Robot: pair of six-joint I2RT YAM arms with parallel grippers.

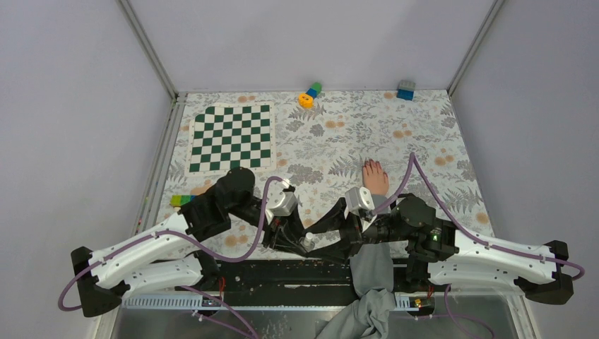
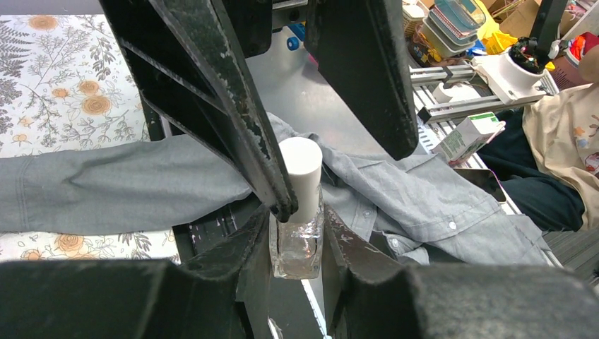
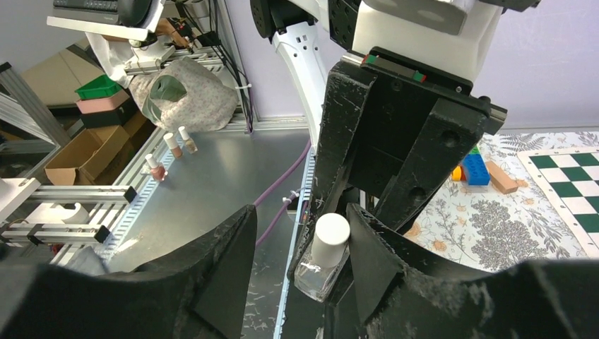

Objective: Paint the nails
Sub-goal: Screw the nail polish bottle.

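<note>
At the near edge of the worktop (image 1: 424, 134), just left of a grey sleeve (image 1: 372, 272), the two arms meet over a small clear bottle (image 2: 297, 247) with a white cap (image 2: 300, 169). The left gripper (image 2: 297, 233) is clamped on the glass body of the bottle and holds it upright. The right gripper (image 3: 300, 219) stands part-way open around the cap. In the left wrist view one of its fingers (image 2: 240, 120) lies against the side of the cap while the other is well clear of it. The right wrist view shows a gap on the left of the cap too, so the cap is straddled rather than gripped.

The sleeve runs from the bottom of the overhead view up to a bare hand (image 1: 375, 180) that lies flat on the flowered cloth, fingers pointing away from the arms. The hand is beside the right arm's wrist and apart from the bottle. The nails (image 1: 371, 165) are at the far tips of those fingers (too small from above to tell their colour).

Farther off, a green and white chessboard mat (image 1: 229, 139) lies on the left of the worktop. A yellow, blue and green toy (image 1: 309, 94) and a blue block (image 1: 405, 90) sit at the far edge. A coloured block (image 1: 182, 200) shows beside the left arm. In the right wrist view, three small capped bottles (image 3: 169, 147) stand on a metal bench (image 3: 212, 183) off the worktop.
</note>
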